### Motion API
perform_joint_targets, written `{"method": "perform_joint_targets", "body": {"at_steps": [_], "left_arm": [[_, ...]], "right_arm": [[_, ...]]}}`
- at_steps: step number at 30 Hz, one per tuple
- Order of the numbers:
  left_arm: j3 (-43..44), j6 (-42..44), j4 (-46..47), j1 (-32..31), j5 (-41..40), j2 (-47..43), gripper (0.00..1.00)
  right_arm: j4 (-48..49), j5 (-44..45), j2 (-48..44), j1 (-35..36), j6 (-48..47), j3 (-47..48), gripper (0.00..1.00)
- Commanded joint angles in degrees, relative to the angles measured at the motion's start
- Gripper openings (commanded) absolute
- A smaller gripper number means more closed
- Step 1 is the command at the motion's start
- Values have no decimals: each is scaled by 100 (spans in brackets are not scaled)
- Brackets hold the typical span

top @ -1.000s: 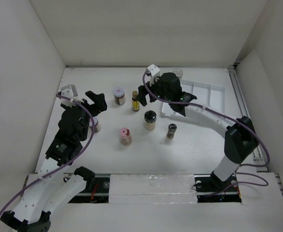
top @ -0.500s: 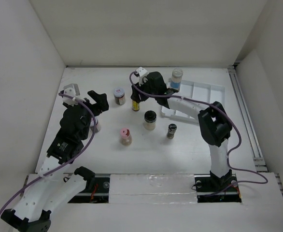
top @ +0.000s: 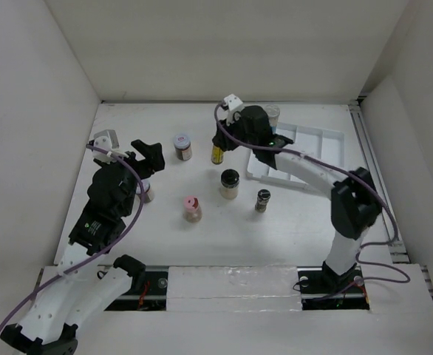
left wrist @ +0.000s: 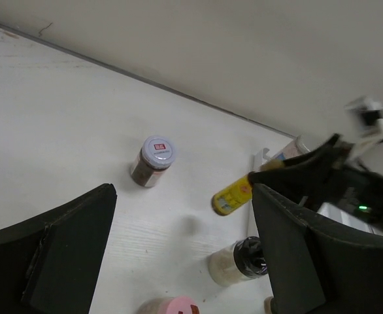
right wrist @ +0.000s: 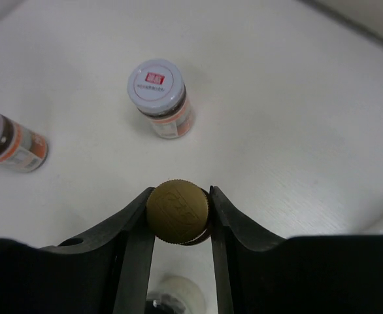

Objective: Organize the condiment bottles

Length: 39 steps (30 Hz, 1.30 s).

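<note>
Step in hand: transfer of the slim amber bottle, judged bound for the white ridged tray at right of the top view.
Right gripper: clamped on the bottle's gold ribbed cap, one finger on each side, cap centred between them.
Bottle state: off the table and tilted in the left wrist view, its shadow on the surface below; upper centre of the top view, just left of the tray.
Left gripper: fingers wide apart, nothing between them; left of the top view, near an orange-labelled jar.
Others on table: red-white-topped jar upper left of centre; black-lidded jar centre; pink-capped jar below it to the left; small dark-capped bottle to its right. All upright and well apart.
Blue-labelled jar: at the tray's upper left corner, partly hidden behind the right arm.
Technique: grip is on the cap only, so the body can swing; move slowly and bring it upright before lowering.
Clearance: pass over the tray rim, keep off the blue-labelled jar.
Placement: seat the base flat in one channel, then let go.
Risk: a tilted set-down likely tips the slim bottle over.
</note>
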Motion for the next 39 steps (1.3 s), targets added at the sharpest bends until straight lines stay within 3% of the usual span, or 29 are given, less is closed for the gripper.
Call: {"method": "perform_joint_targets", "body": {"at_steps": [1, 5, 12, 18, 26, 33, 39], "left_arm": [[-32, 26, 265, 37, 86, -12, 81], [-32, 26, 265, 37, 86, 40, 81], [29, 26, 265, 37, 139, 242, 81], [30, 26, 265, 37, 191, 243, 81], [-23, 26, 265, 37, 191, 181, 81], [-23, 26, 317, 37, 191, 181, 81], [-23, 26, 256, 37, 191, 243, 81]], "right_arm": [[926, 483, -1564, -411, 16, -342, 15], [926, 695, -2399, -1114, 95, -1063, 15], [926, 818, -2585, -2345, 314, -1593, 13], [926, 476, -1550, -2881, 314, -1067, 12], [997, 676, -398, -2997, 262, -4, 11], [839, 1152, 314, -2935, -64, 331, 11], [759, 1204, 429, -2821, -64, 331, 26]]}}
